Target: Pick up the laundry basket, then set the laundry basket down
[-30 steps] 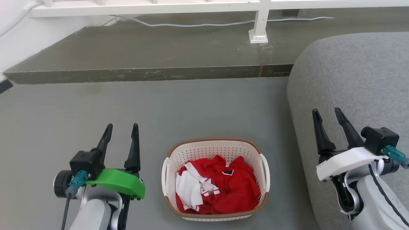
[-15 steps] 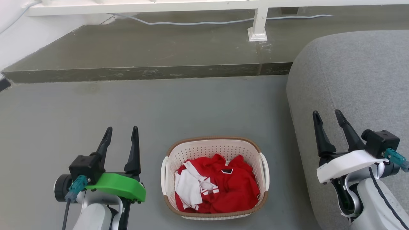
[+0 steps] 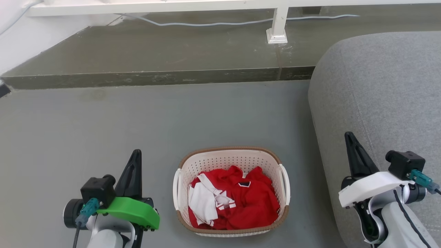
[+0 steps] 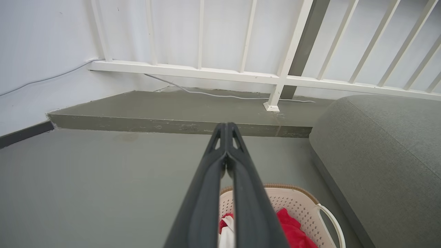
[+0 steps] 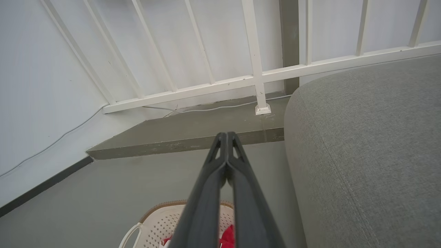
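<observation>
The laundry basket [image 3: 228, 150] sits on the grey floor [image 3: 103, 117], red-and-white clothes [image 3: 241, 203] inside, just beside a grey sofa [image 3: 379, 89]. The left tool [image 3: 136, 153] and right tool [image 3: 348, 135] flank it, fingers pressed together, empty. A raised step [image 3: 155, 77] and white railing [image 3: 276, 32] lie beyond.

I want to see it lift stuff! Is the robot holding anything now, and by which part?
Nothing. The left end effector and the right end effector are both shut empty, on either side of the basket, not touching it.
</observation>
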Controlling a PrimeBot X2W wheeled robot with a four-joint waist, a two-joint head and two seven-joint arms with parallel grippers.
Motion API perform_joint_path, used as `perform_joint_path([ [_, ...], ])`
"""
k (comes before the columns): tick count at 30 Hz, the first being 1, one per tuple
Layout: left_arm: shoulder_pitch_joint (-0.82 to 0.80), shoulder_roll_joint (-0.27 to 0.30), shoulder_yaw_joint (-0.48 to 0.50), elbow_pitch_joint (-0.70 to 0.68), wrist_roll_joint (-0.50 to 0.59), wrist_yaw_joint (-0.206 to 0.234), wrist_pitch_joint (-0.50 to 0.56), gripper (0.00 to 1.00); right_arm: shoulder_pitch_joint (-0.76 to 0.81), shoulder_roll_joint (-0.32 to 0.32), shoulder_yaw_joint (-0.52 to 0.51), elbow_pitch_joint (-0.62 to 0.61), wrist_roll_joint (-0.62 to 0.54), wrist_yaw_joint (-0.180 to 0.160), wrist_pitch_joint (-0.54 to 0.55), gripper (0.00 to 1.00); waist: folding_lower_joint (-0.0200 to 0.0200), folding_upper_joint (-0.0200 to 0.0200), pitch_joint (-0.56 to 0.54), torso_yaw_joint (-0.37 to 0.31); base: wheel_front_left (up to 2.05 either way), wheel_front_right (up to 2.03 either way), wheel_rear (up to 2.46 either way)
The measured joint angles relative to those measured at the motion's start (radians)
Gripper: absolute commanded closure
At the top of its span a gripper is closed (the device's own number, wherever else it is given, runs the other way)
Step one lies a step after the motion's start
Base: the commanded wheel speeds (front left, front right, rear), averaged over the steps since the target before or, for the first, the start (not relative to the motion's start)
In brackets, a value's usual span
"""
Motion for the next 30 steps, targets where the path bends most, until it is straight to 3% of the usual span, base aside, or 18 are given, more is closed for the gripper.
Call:
perform_joint_path([
  [30, 0.002, -0.012, 0.089, 0.002, -0.365, -0.035, 0.09, 1.0, 0.0, 0.024, -0.085, 0.003, 0.353, 0.012, 0.103, 1.0, 0.0, 0.0, -0.024, 0.0, 0.0, 0.0, 0.0],
])
